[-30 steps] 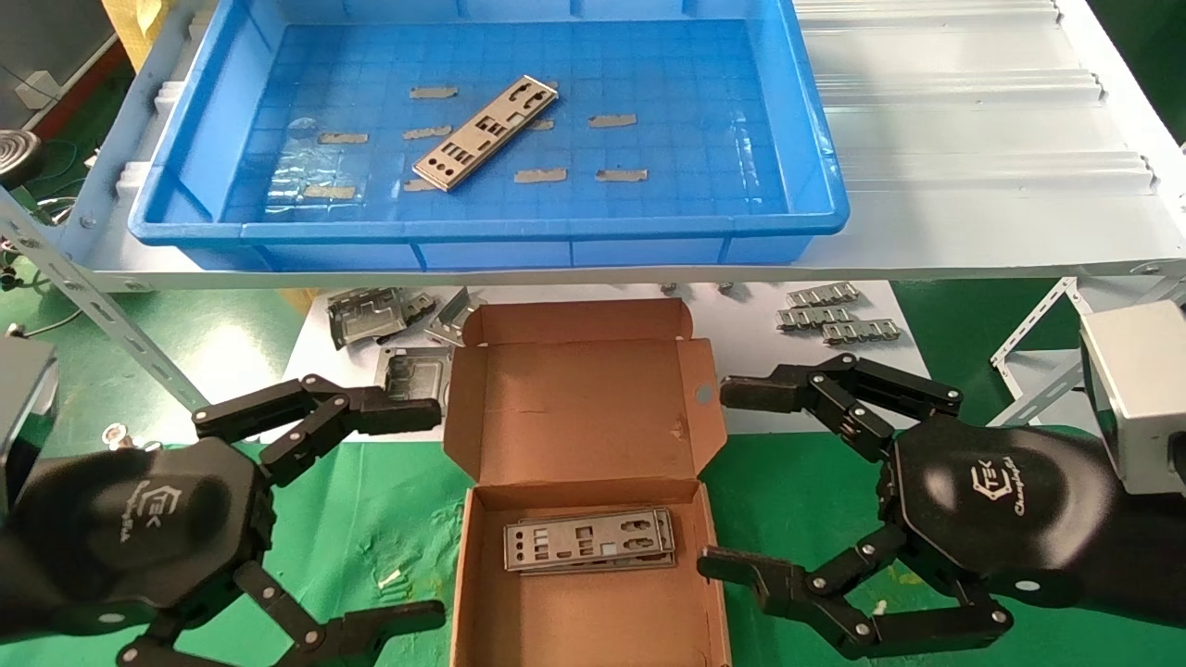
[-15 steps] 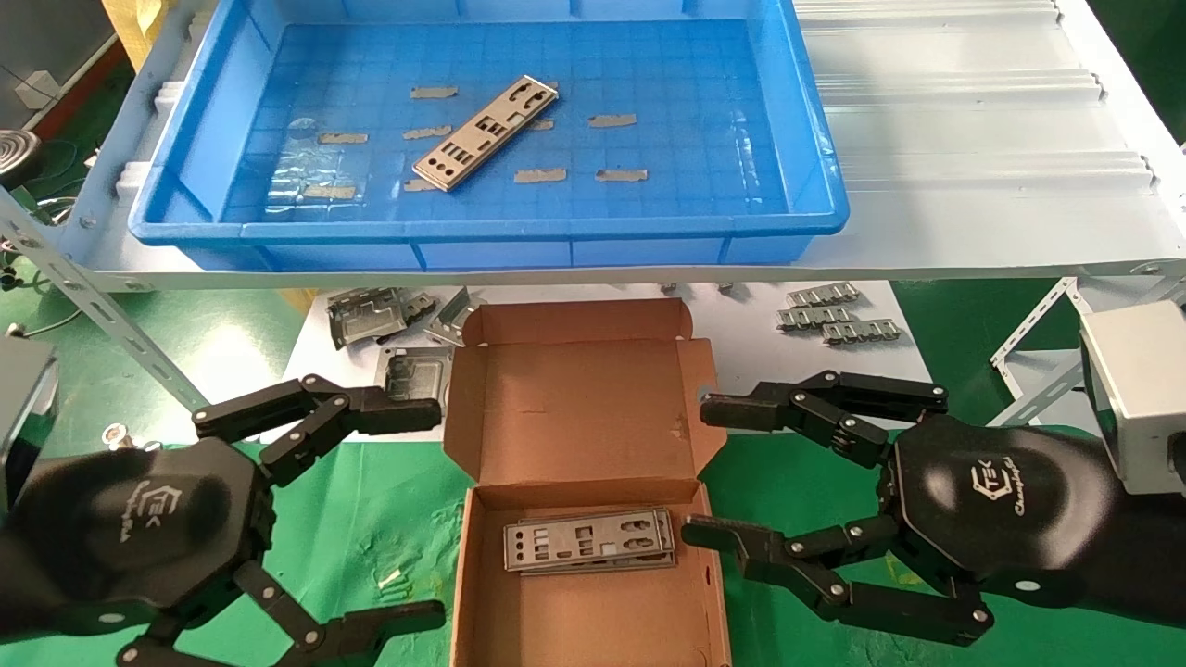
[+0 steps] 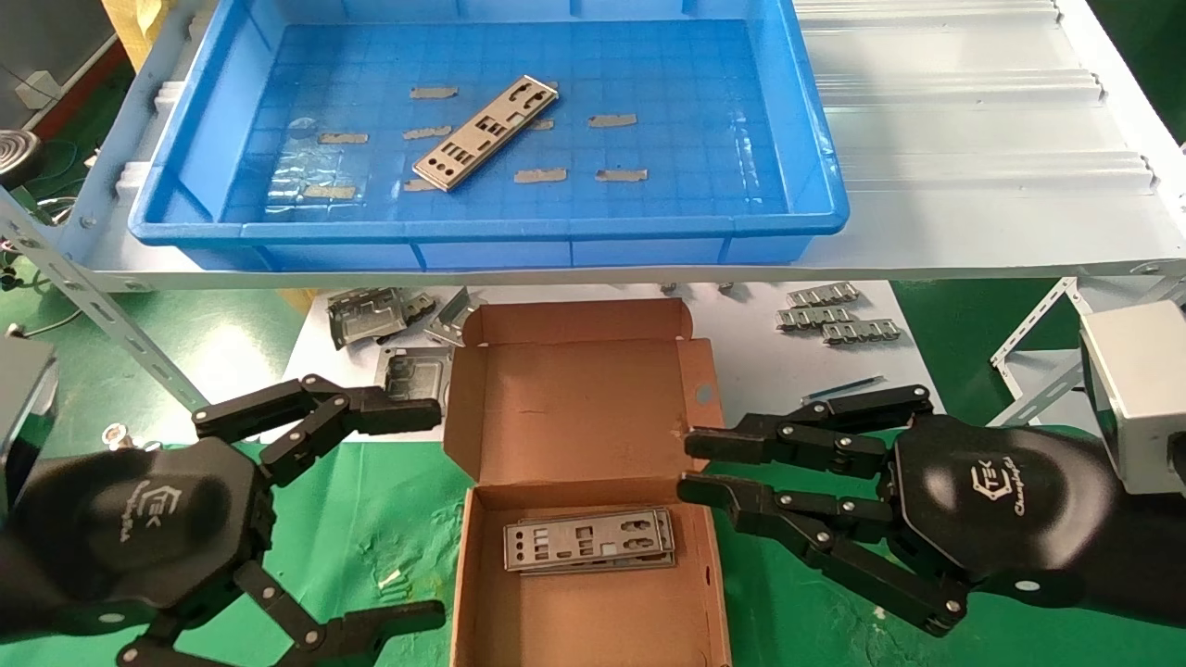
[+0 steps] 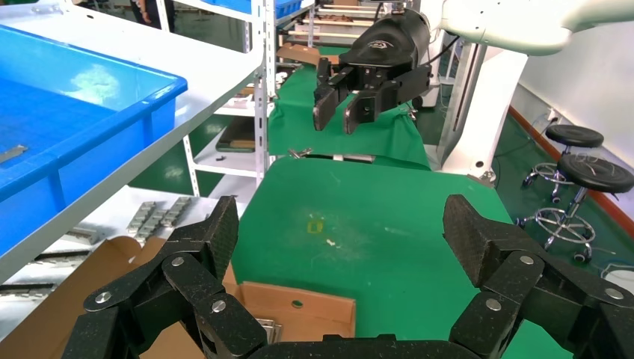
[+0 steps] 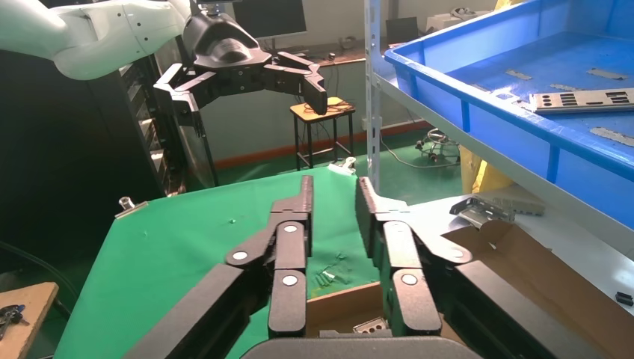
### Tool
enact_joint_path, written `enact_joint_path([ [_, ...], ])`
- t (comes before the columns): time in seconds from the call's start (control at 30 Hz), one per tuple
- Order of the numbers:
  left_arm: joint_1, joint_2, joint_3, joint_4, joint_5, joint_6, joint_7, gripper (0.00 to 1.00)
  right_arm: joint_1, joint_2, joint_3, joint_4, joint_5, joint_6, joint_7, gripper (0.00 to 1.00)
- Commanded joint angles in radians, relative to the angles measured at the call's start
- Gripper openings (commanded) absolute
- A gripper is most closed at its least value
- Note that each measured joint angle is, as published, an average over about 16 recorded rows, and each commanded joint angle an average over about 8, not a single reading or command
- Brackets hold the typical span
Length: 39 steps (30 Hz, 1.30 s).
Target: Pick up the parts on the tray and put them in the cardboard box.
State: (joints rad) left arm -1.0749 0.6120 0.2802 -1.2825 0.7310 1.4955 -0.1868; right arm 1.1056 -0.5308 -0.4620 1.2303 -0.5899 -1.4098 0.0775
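One silver-grey part (image 3: 485,132) lies diagonally on the floor of the blue tray (image 3: 482,227) on the shelf; it also shows in the right wrist view (image 5: 583,99). The cardboard box (image 3: 574,408) stands open below, with a small stack of parts (image 3: 588,540) inside. My right gripper (image 3: 687,463) is empty at the box's right edge, fingers drawn nearly together with a narrow gap, as its wrist view (image 5: 334,187) shows. My left gripper (image 3: 437,514) is wide open and empty left of the box, seen also in its wrist view (image 4: 340,232).
Tan tape strips (image 3: 540,175) lie on the tray floor. Squarish grey frames (image 3: 371,315) and small metal pieces (image 3: 834,315) lie on the white sheet behind the box. The white shelf (image 3: 973,139) overhangs the white sheet.
My right gripper's fingers have closed from wide open to a narrow gap, and its tips have shifted slightly left toward the box's right edge. The left arm has not moved.
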Motion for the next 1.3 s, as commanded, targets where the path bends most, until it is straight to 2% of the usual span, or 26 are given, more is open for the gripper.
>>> enact_joint_path([
  [0.03,0.000,0.000,0.000,0.000,0.000,0.000,0.000,1.00,0.000,0.000,0.000,0.000,0.000,0.000,0.000,0.00],
  [0.47,-0.001,0.003,-0.001,0.002,-0.004,-0.001,-0.001,1.00,0.000,0.000,0.000,0.000,0.000,0.000,0.000,0.00],
  [0.63,-0.042,0.027,-0.004,0.017,-0.012,-0.020,-0.014,1.00,0.000,0.000,0.000,0.000,0.000,0.000,0.000,0.00],
  [0.77,-0.152,0.071,0.007,0.052,0.010,-0.044,-0.041,1.00,0.000,0.000,0.000,0.000,0.000,0.000,0.000,0.00],
  [0.93,-0.362,0.170,0.064,0.173,0.109,-0.073,-0.086,1.00,0.000,0.000,0.000,0.000,0.000,0.000,0.000,0.00],
  [1.1,-0.572,0.301,0.148,0.401,0.255,-0.113,-0.105,1.00,0.000,0.000,0.000,0.000,0.000,0.000,0.000,0.00],
  [1.3,-0.741,0.436,0.224,0.694,0.392,-0.157,-0.067,1.00,0.000,0.000,0.000,0.000,0.000,0.000,0.000,0.00],
])
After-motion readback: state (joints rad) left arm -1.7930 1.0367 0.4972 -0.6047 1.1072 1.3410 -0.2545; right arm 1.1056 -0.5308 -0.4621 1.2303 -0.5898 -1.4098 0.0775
